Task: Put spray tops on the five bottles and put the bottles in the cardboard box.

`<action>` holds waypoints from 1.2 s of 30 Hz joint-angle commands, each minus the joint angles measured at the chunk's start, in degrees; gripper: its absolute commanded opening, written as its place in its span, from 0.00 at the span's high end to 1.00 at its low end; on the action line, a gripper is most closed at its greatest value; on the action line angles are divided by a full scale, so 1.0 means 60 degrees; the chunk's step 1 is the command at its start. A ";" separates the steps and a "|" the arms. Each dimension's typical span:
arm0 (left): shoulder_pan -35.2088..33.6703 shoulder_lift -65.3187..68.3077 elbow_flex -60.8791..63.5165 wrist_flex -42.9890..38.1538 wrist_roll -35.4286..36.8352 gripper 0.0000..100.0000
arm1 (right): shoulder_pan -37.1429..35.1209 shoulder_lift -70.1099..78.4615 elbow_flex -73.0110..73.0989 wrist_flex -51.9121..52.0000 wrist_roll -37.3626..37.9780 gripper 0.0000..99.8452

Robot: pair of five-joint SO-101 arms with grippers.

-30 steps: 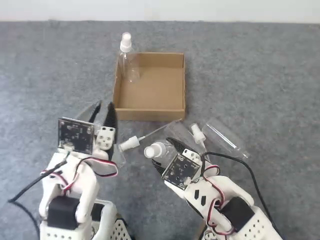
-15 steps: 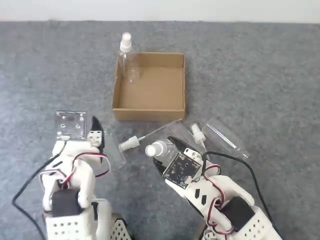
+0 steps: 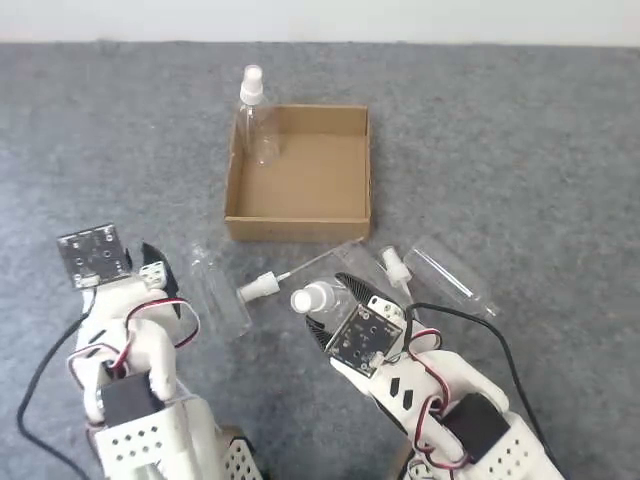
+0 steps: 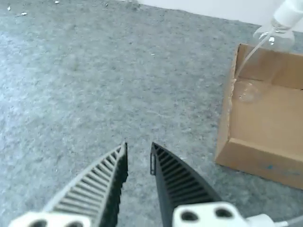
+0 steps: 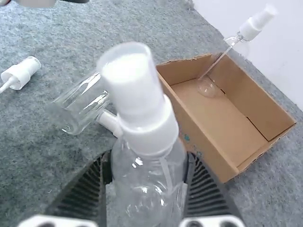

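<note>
Gripping capped bottle [image 5: 147,161] in right end effector [image 5: 146,189]; cardboard box [image 3: 300,228] close ahead; left end effector [image 4: 138,147] slightly ajar, farther off.

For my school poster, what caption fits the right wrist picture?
Right gripper holds a spray-topped bottle near the cardboard box.

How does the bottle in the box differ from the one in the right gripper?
The boxed bottle leans in a far corner of the cardboard box, free of both arms. The gripped bottle is outside the box, in front of it, clamped by the right gripper. Both are clear with a white spray top fitted.
</note>
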 commanded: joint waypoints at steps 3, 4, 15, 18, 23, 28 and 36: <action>-0.0088 -0.0176 -0.0037 -0.0366 0.0088 0.92 | 0.0125 -0.0110 -0.1348 0.0037 -0.0176 0.99; -0.0073 -0.0176 0.0007 -0.0440 0.0073 0.92 | 0.0125 0.0051 -0.1597 0.0037 -0.0176 0.99; -0.0103 -0.0176 0.0344 -0.0923 0.0044 0.92 | 0.0125 0.4447 -0.4908 -0.0051 -0.0161 0.99; -0.0103 -0.0176 0.0344 -0.0923 0.0044 0.92 | 0.0125 0.5341 -0.5656 -0.0051 -0.0161 0.99; -0.0103 -0.0176 0.0359 -0.0923 0.0044 0.92 | 0.0125 0.6689 -0.6681 -0.0432 -0.0234 0.99; -0.0103 -0.0176 0.0359 -0.0938 0.0044 0.92 | 0.0125 0.7963 -0.7311 -0.1165 -0.0234 0.99; -0.0103 -0.0176 0.0432 -0.0967 0.0044 0.92 | 0.0125 0.9868 -0.8747 -0.2059 -0.0249 0.99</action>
